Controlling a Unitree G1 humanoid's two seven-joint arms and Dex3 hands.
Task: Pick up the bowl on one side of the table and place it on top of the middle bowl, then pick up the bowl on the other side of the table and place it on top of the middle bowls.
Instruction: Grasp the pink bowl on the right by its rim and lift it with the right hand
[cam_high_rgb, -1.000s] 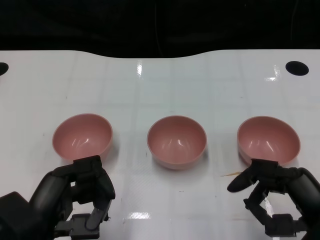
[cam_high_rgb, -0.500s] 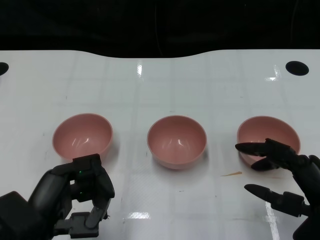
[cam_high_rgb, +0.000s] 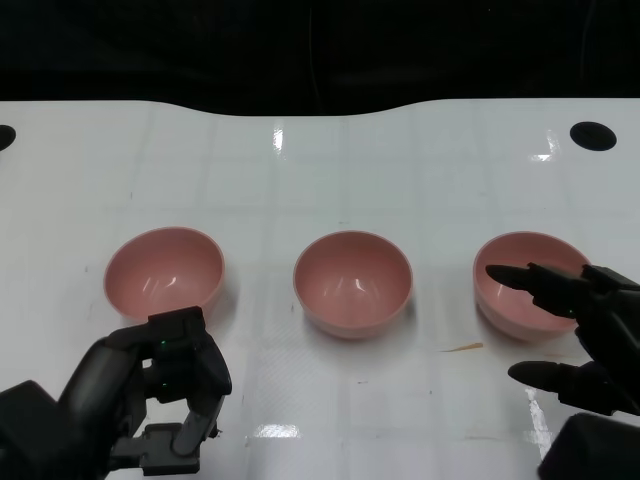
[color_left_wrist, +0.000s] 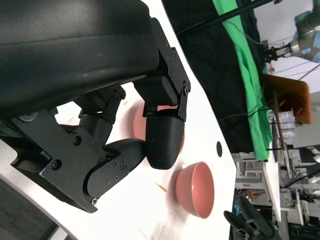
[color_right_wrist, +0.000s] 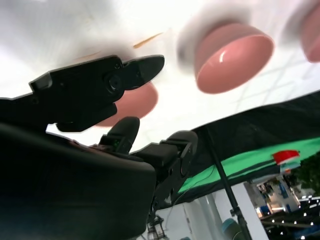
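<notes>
Step 1: R hand (cam_high_rgb: 585, 335) at right bowl (cam_high_rgb: 520, 280), fingers (cam_high_rgb: 530, 280) spread over rim, nothing held. Bowl on desk (cam_high_rgb: 330, 170). Next: close on rim, lift, carry to mid bowl (cam_high_rgb: 352, 282). L hand (cam_high_rgb: 150, 395) curled, empty.

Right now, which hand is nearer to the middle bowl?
Neither clearly: both sit about equally far from the middle bowl. The left hand is in front of the left bowl; the right hand reaches over the right bowl.
</notes>
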